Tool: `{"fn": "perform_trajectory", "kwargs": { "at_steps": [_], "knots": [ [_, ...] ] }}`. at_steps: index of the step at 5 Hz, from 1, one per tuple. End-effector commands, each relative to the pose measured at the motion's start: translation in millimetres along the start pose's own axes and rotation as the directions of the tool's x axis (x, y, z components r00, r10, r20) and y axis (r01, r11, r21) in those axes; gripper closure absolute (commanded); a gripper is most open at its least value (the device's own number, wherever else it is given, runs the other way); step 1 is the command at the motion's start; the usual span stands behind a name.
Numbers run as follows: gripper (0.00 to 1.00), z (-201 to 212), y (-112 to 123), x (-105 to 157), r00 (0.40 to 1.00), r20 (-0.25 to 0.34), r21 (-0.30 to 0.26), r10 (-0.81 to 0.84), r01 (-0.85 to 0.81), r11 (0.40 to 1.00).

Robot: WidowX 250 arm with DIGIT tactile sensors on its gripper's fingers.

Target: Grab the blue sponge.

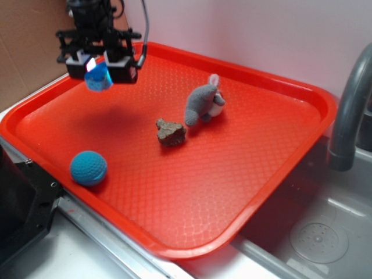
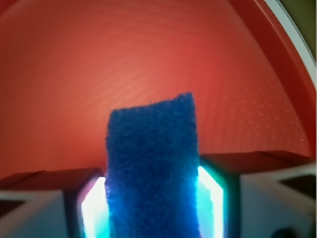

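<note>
The blue sponge (image 1: 99, 77) hangs in the air above the far left corner of the red tray (image 1: 250, 192), held between the fingers of my gripper (image 1: 97, 67). Its shadow falls on the tray floor below. In the wrist view the blue sponge (image 2: 152, 168) fills the middle of the picture, pressed on both sides by the glowing pads (image 2: 212, 198) of my gripper (image 2: 153, 203). The tray's ribbed floor (image 2: 124, 59) lies well beneath it.
On the tray lie a teal-blue dimpled ball (image 1: 88, 168) at the front left, a brown rock-like lump (image 1: 170, 132) in the middle and a grey plush mouse (image 1: 204, 102) behind it. A grey faucet (image 1: 349, 110) and a sink drain (image 1: 318, 237) stand to the right.
</note>
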State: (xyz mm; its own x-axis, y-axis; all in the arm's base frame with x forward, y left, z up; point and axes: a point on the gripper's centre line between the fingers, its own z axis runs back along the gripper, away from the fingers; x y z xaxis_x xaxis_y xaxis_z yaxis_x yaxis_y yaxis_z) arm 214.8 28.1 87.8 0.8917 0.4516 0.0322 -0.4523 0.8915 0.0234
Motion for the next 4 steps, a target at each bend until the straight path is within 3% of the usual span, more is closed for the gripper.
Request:
{"fn": "perform_trajectory", "kwargs": {
  "at_steps": [1, 2, 3, 4],
  "knots": [
    [1.0, 55.1, -19.5, -43.7, 0.935, 0.105, -0.072, -0.339, 0.347, 0.935],
    [1.0, 67.4, -20.4, -65.1, 0.914, 0.156, -0.082, -0.374, 0.39, 0.917],
    [1.0, 67.8, -17.0, -65.4, 0.951, 0.102, -0.12, -0.293, 0.304, 0.945],
    [0.56, 62.5, -8.0, -45.1, 0.967, 0.009, -0.115, -0.256, 0.255, 0.96]
  ]
}}
